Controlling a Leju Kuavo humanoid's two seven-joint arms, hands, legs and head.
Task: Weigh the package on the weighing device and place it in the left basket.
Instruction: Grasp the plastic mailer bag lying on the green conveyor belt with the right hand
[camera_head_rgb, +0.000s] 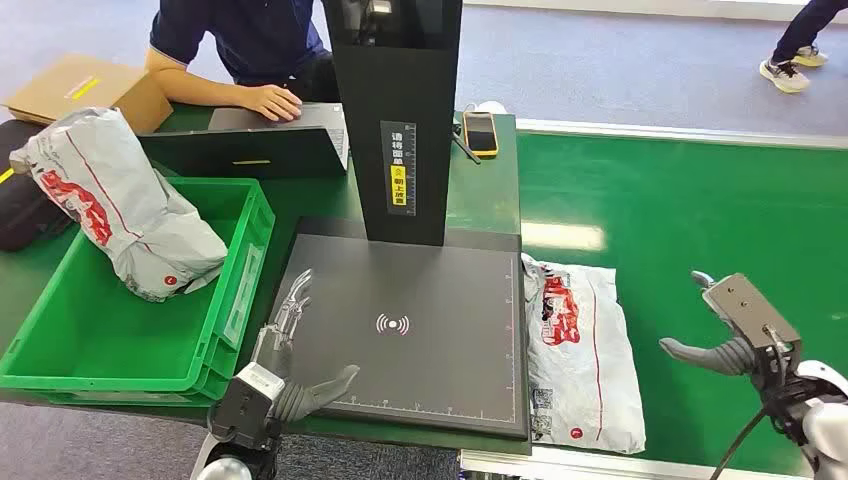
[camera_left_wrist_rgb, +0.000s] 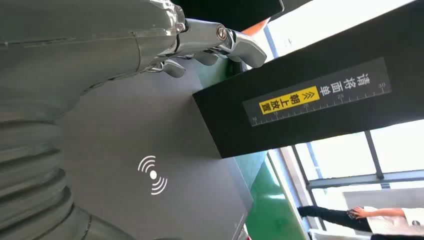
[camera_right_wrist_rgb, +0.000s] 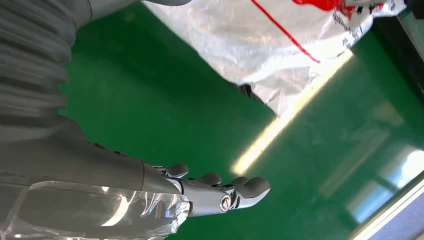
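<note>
A grey plastic package (camera_head_rgb: 578, 345) with red print lies flat on the green belt (camera_head_rgb: 690, 220), just right of the black weighing plate (camera_head_rgb: 410, 335); the right wrist view shows this package (camera_right_wrist_rgb: 280, 40) too. My right hand (camera_head_rgb: 735, 335) hovers open over the belt, to the right of that package and apart from it. My left hand (camera_head_rgb: 290, 350) is open over the plate's front left corner, fingers spread, holding nothing. A second grey package (camera_head_rgb: 120, 205) leans inside the green basket (camera_head_rgb: 230, 300) on the left.
The scale's black column (camera_head_rgb: 395, 120) rises behind the plate. A person's hand (camera_head_rgb: 268, 100) rests at a dark laptop (camera_head_rgb: 250, 145) at the back. A yellow phone (camera_head_rgb: 480, 133), a cardboard box (camera_head_rgb: 85, 88) and a black bag (camera_head_rgb: 25, 200) lie around the table.
</note>
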